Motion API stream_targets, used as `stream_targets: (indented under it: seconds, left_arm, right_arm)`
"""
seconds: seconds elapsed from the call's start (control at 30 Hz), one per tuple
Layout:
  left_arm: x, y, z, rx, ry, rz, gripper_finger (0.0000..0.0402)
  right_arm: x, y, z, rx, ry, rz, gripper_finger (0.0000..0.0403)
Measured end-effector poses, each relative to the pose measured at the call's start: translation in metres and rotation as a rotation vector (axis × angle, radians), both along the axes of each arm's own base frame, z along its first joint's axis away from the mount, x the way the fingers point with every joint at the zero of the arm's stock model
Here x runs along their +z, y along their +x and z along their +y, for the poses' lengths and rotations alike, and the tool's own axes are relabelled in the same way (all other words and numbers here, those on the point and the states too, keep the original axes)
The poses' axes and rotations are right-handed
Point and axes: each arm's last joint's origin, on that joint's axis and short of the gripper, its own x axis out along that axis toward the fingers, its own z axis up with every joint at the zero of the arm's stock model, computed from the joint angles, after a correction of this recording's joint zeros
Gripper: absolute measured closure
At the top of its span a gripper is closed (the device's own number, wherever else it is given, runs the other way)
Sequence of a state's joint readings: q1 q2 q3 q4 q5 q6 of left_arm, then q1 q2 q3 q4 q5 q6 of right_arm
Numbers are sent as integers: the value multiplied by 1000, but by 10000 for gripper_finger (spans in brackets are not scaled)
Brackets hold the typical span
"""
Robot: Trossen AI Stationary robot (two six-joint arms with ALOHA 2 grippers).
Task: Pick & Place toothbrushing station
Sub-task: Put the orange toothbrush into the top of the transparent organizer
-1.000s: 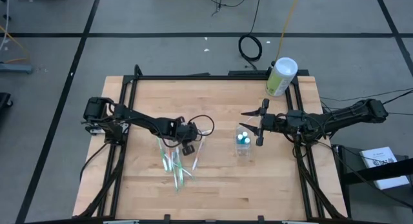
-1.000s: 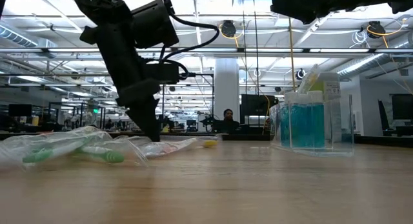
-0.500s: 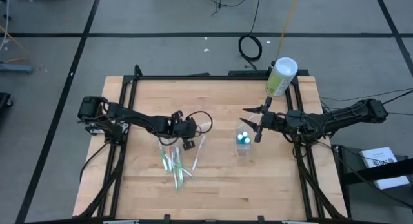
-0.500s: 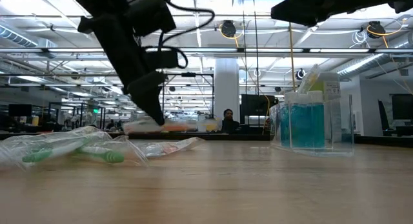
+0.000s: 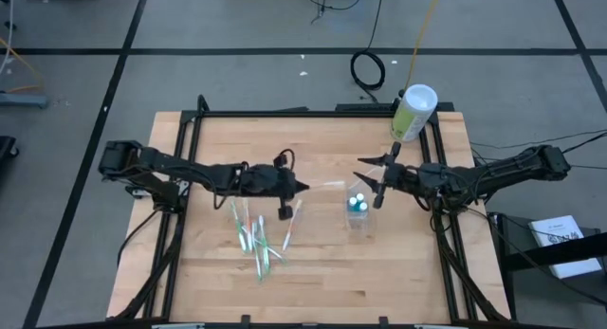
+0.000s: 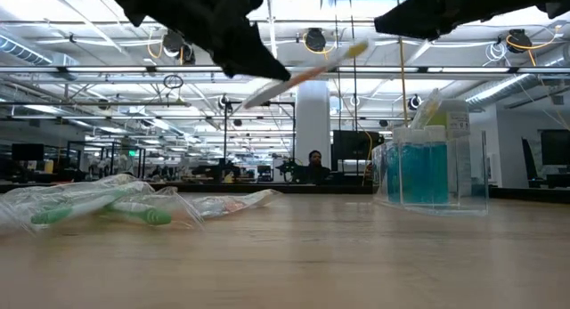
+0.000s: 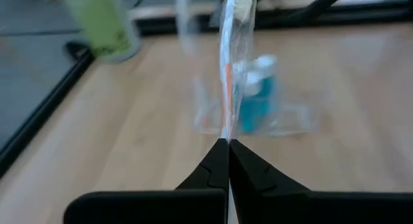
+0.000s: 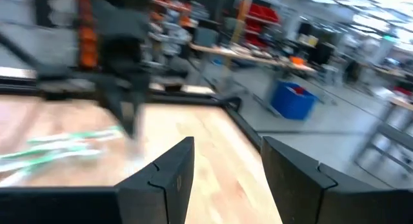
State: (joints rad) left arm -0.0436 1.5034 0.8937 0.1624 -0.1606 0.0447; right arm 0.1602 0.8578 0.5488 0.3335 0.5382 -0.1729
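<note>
My left gripper (image 5: 302,188) is shut on a wrapped toothbrush (image 6: 312,73), high above the table and left of the clear cup (image 5: 358,208). The cup stands on its base and holds white-capped tubes (image 6: 419,171) of teal liquid. It also shows in the left wrist view (image 7: 258,101). More wrapped green and white toothbrushes (image 5: 258,239) lie flat in a loose pile on the table (image 6: 98,207). My right gripper (image 5: 379,179) hangs open and empty just beyond the cup's far right side (image 8: 226,166). My left gripper pinches the wrapped toothbrush near its handle end (image 7: 227,135) between its two shut fingertips. The fingers slant down toward the table's right and lie at an angle to the brush. The brush is lifted clear, and its head (image 6: 356,49) slants up past the fingertips toward the cup.
A pale-green canister with a white lid (image 5: 413,111) stands at the table's far right corner. Black frame rails (image 5: 313,112) run along the table's edges. Bare wood lies in front of the cup and the pile.
My left gripper has risen from the pile with one wrapped toothbrush and turned partway up, still slanting down toward the table's right. It has moved toward the cup. The brush has come off the table and now hangs clear, slanting upward. The rest of the pile has stayed.
</note>
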Motion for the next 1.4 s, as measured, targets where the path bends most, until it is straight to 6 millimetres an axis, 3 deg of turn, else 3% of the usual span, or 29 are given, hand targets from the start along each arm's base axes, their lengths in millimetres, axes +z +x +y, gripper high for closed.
stream_targets:
  seconds: [0.2,0.5,0.73,0.87,1.17,1.4]
  left_arm:
    - [6,3,5,-108,-21,-65,401]
    - [23,9,19,-177,19,-259,401]
    - [33,11,29,-208,35,-375,401]
    - [28,9,32,-210,26,-407,401]
    - [21,7,34,-168,-7,-387,401]
    - [19,7,35,-145,-1,-363,401]
  right_arm:
    - [-4,-4,-4,-142,39,27,232]
    - [-14,-6,-7,-171,105,94,232]
    - [-14,-3,-3,-20,126,95,232]
    - [-11,0,-3,-10,126,62,226]
    - [-1,10,3,148,158,-75,159]
    - [3,20,5,189,125,-161,152]
